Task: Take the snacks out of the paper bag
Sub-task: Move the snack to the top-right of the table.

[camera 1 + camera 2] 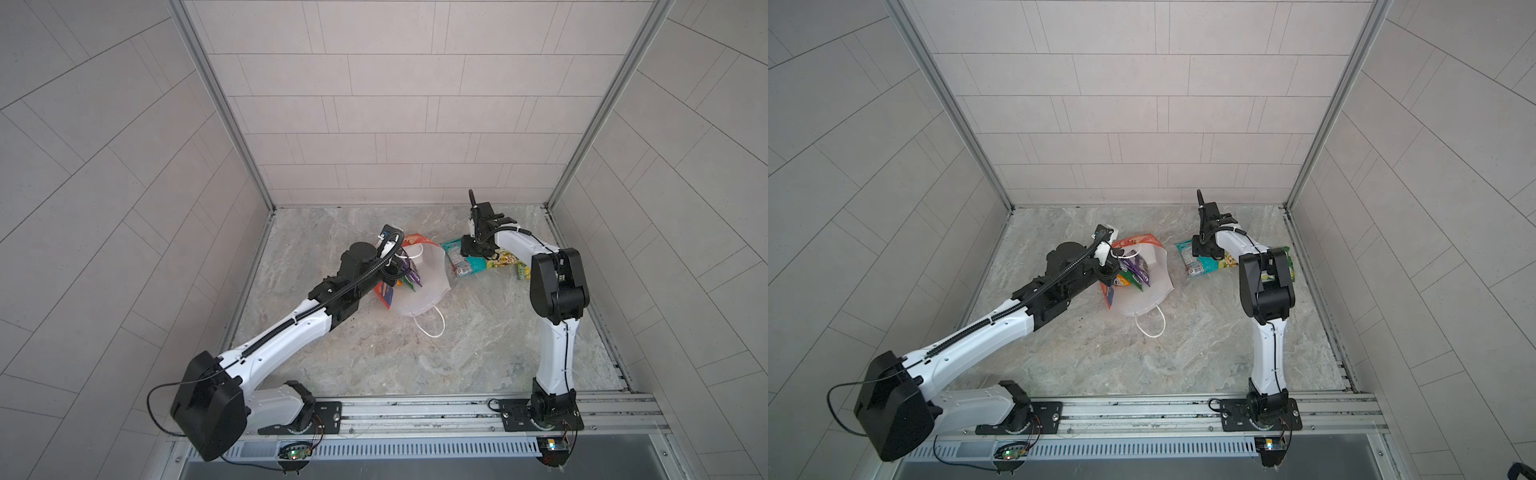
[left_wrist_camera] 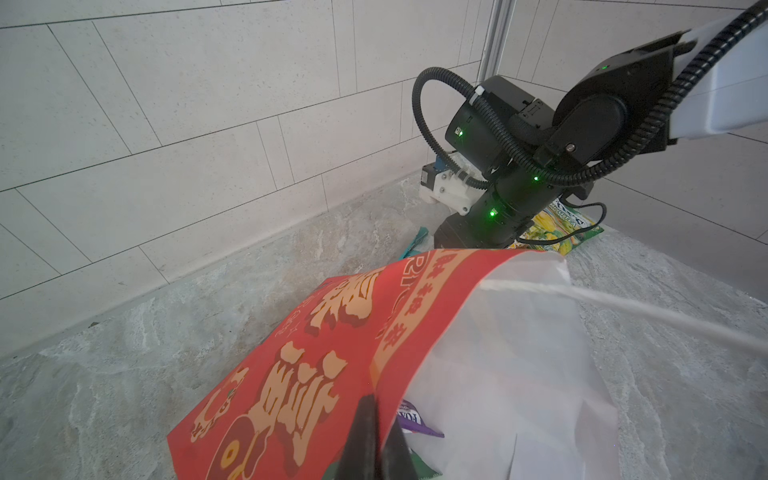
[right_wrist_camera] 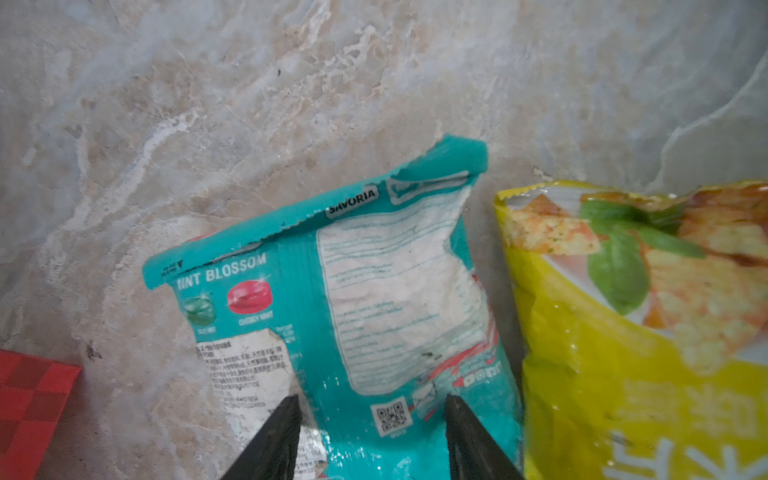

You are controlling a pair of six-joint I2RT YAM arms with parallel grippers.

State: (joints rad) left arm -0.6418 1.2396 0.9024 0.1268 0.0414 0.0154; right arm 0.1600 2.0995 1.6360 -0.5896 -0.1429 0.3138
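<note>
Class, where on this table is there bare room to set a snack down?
Free: the marble between cord handle and front rail. Crowded: the teal packet lies under the right end effector, between paper bag and yellow packet.

A grey marbled tabletop carries a red paper gift bag near its centre. At the bag's two o'clock lie a teal plastic packet and a yellow plastic packet.

In both top views the left arm hides part of the packets in the bag, and the right arm hides most of a green-yellow packet by the tabletop's right edge. The right wrist view cuts off the teal packet and yellow packet.
</note>
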